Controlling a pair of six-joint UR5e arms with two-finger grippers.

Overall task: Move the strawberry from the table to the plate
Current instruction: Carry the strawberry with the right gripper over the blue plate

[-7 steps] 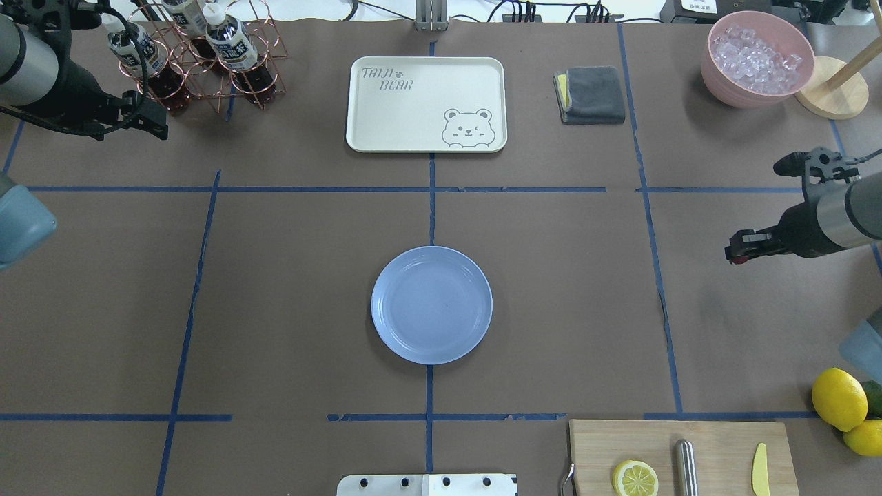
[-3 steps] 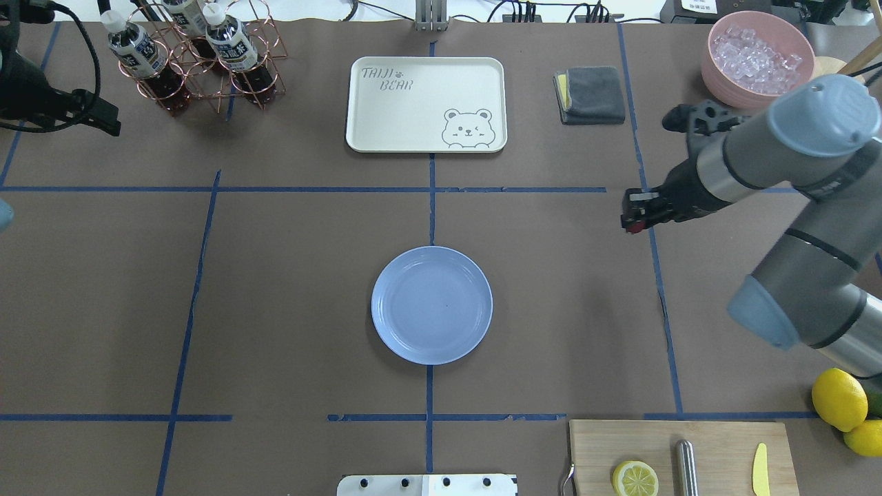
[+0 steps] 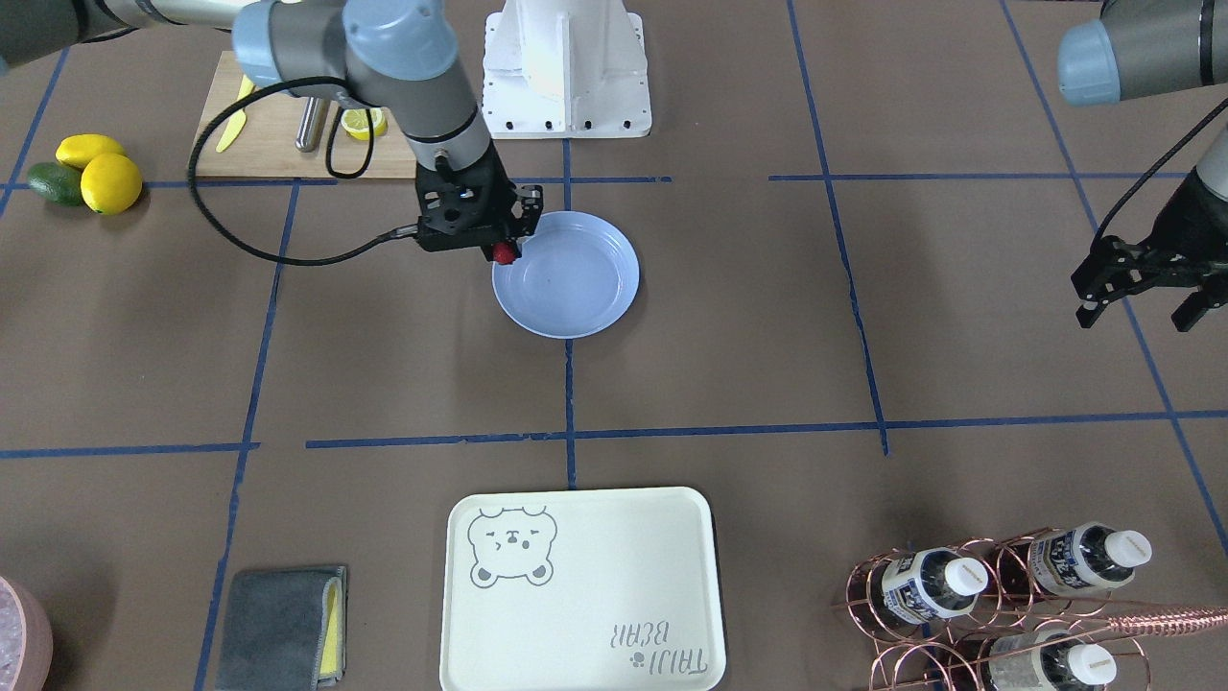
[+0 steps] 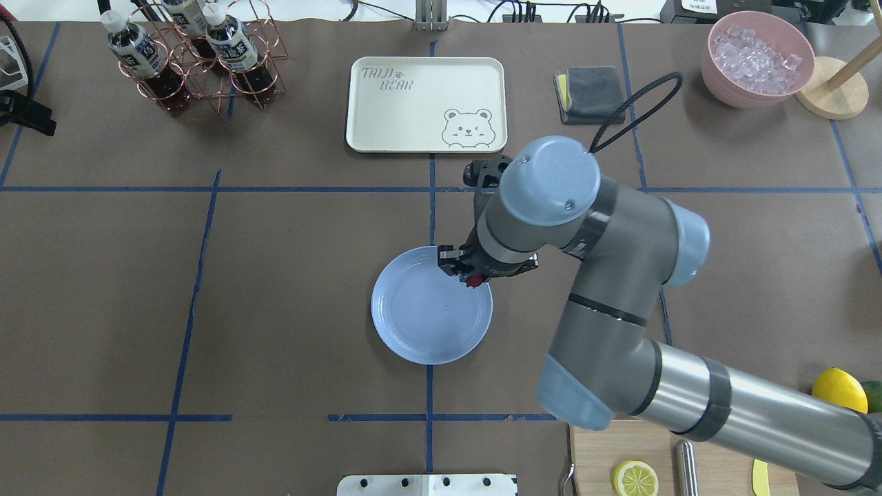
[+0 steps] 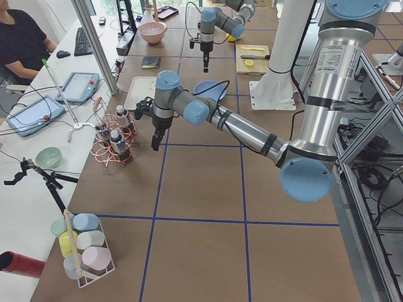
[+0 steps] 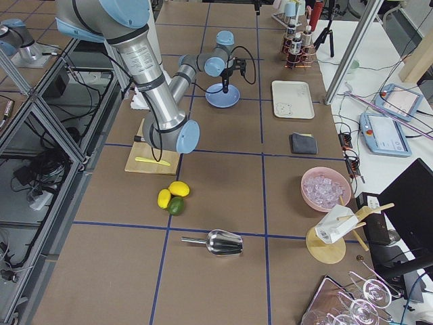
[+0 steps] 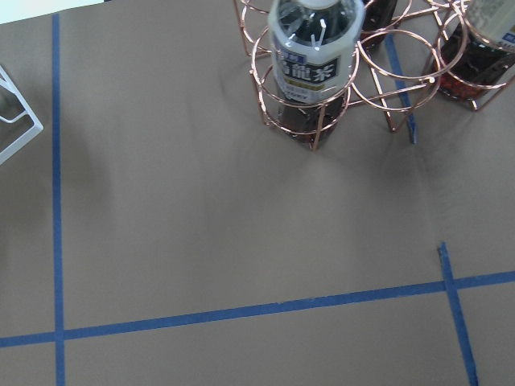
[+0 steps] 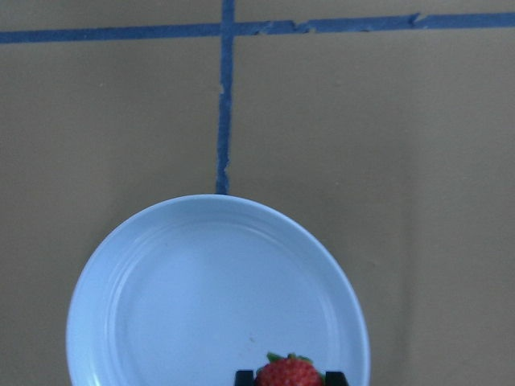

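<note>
Inspection at delivery stage. Found right gripper (image 3: 502, 251) pinched on strawberry (image 8: 288, 374) and holding it above plate (image 4: 413, 324), just inside the rim on that arm's side rather than over the centre. Saw no contact between berry and dish. Found left gripper (image 3: 1140, 309) spread and empty, well apart, near bottle rack (image 3: 998, 595). Judged placement unfinished. Noted main hazard: if let go this close to the edge, could strike the rim and roll off onto table (image 4: 275, 310). Noted second: if dropped from height, could bounce or skid on the glossy surface. Noted third: if lowered off-centre, could press a finger onto the rim and tip or shove the shallow dish. Recommended centring and lowering before release.
</note>
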